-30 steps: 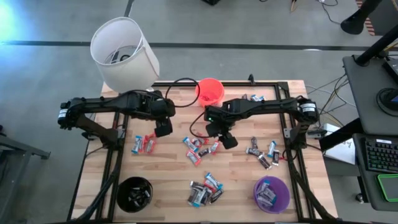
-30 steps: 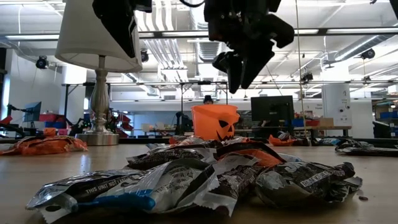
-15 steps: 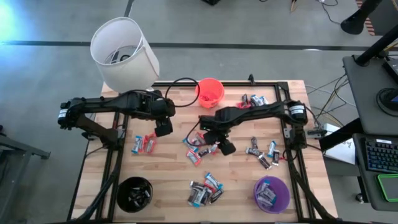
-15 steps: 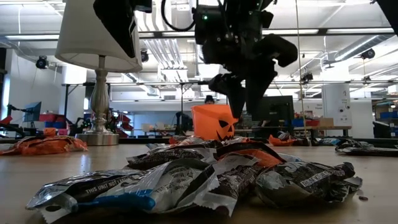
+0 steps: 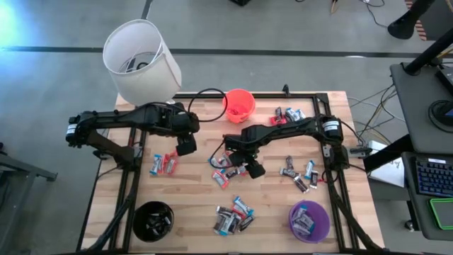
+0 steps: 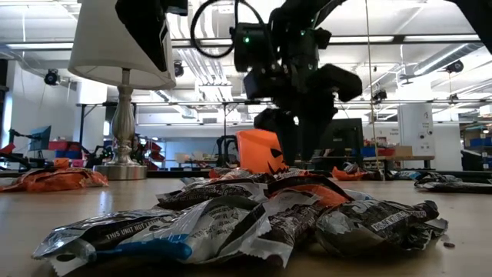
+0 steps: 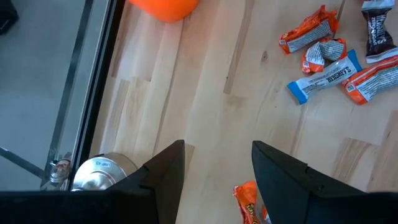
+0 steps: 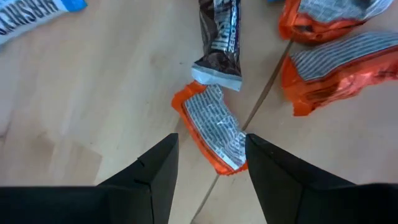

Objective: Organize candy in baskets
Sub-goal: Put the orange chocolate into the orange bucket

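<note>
- Near the middle of the high view, the right gripper [image 5: 244, 161] is hanging low over a cluster of candy [image 5: 225, 168], its jaws spread and holding nothing.
- Between those jaws in the right wrist view, an orange-and-silver candy [image 8: 214, 127] is lying flat on the worktop [image 8: 81, 93], with a dark brown one [image 8: 219, 37] just beyond it, the two touching end to end.
- Two more orange wrappers [image 8: 336, 59] are sitting at the upper right of that view.
- At centre left of the high view, the left gripper [image 5: 185, 146] is waiting above bare wood, jaws spread and empty; a small group of red and blue candies [image 5: 163, 164] is lying just below it in the frame.
- In the left wrist view, orange, blue and brown candies [image 7: 333, 53] are showing at the upper right, and one orange wrapper [image 7: 247, 200] is peeking out beside a finger.
- Across the worktop, further candy is lying in groups: at lower centre [image 5: 233, 214], at centre right [image 5: 299, 173], and at upper right [image 5: 287, 114].
- The orange basket [image 5: 239, 104] is standing at top centre, the black basket [image 5: 153, 220] at lower left, and the purple basket [image 5: 309, 219], with candy inside, at lower right.
- A white lampshade [image 5: 140, 61] is standing at the upper left corner.
- In the low view, the right gripper [image 6: 296, 150] is reaching down in front of the orange basket [image 6: 263, 151].
</note>
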Tool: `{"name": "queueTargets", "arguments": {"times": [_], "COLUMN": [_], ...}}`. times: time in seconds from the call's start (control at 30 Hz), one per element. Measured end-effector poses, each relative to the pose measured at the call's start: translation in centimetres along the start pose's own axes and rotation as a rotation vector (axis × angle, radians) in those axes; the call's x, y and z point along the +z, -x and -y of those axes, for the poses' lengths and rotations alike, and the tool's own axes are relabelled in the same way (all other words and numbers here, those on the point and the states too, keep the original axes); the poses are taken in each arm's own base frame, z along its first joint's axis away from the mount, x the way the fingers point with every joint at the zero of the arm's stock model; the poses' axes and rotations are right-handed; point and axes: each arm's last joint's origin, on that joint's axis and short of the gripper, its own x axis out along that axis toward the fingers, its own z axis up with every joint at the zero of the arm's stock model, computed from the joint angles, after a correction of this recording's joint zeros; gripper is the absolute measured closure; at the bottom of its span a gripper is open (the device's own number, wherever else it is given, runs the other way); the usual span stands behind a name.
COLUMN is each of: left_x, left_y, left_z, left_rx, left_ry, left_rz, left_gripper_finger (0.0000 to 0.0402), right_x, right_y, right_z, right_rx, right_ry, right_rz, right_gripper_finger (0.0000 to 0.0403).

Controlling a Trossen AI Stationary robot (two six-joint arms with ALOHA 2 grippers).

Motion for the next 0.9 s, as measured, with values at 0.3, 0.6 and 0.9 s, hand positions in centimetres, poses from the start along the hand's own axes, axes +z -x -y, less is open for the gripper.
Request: {"name": "queueTargets", "arguments": {"times": [0.3,0.6,0.9], "left_x": [0.0,0.0,0.0], "left_y": [0.0,0.0,0.0], "left_z": [0.0,0.0,0.0], "left_rx": [0.000,0.000,0.000], "left_ry": [-0.007,-0.008,-0.007], "left_rz": [0.000,0.000,0.000], "left_gripper_finger": [0.0232,0.0232,0.0232], "right_x": [-0.1,-0.5,-1.1], "right_y": [-0.7,-1.1,-1.8], "right_z": [0.3,0.3,0.1], "right_rx": [-0.031,-0.033,-0.019], "right_ry": [-0.010,-0.024,-0.033], "right_rz": [-0.026,-0.051,-0.078], "right_gripper_finger": [0.0227,0.0228,0.0253]}}
